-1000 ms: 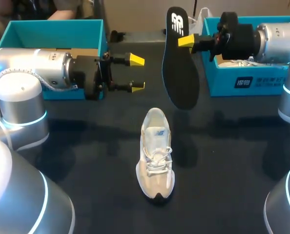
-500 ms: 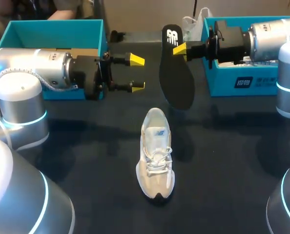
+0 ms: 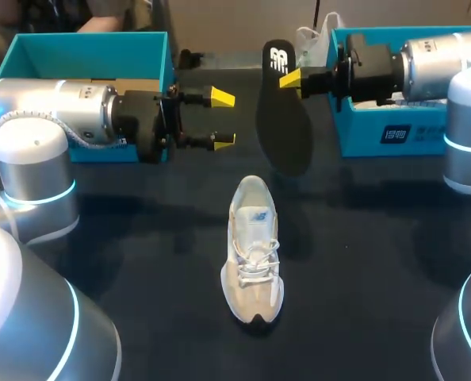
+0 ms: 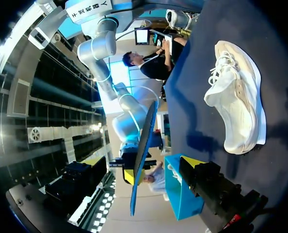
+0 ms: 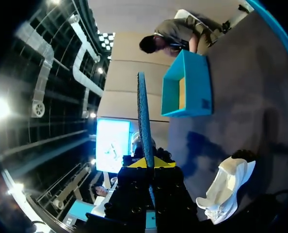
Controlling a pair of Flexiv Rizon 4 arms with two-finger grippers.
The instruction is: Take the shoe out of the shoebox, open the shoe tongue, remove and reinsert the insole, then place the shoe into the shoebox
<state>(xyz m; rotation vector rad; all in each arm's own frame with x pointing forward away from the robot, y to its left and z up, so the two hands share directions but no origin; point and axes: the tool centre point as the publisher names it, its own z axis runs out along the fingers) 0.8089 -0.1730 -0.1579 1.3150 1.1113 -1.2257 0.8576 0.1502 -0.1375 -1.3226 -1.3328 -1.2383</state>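
A beige sneaker (image 3: 253, 250) lies on the dark table, toe toward the front edge, laces tied. Above and behind it hangs its black insole (image 3: 285, 119), heel end up and toe end down, with my right gripper (image 3: 291, 78) shut on its upper part. The right wrist view shows the insole (image 5: 143, 116) edge-on between the yellow tips, with the sneaker (image 5: 226, 191) below it. My left gripper (image 3: 221, 118) stands open in the air left of the insole, holding nothing. From the left wrist, the insole (image 4: 141, 155) is ahead and the sneaker (image 4: 236, 97) lies off to one side.
A teal shoebox (image 3: 85, 55) stands at the back left behind my left arm. A second teal shoebox (image 3: 394, 135) stands at the back right under my right arm. Bare dark tabletop (image 3: 362, 262) surrounds the sneaker.
My right arm has carried the insole a little to the left, toward the left gripper. The left arm and the sneaker have not moved.
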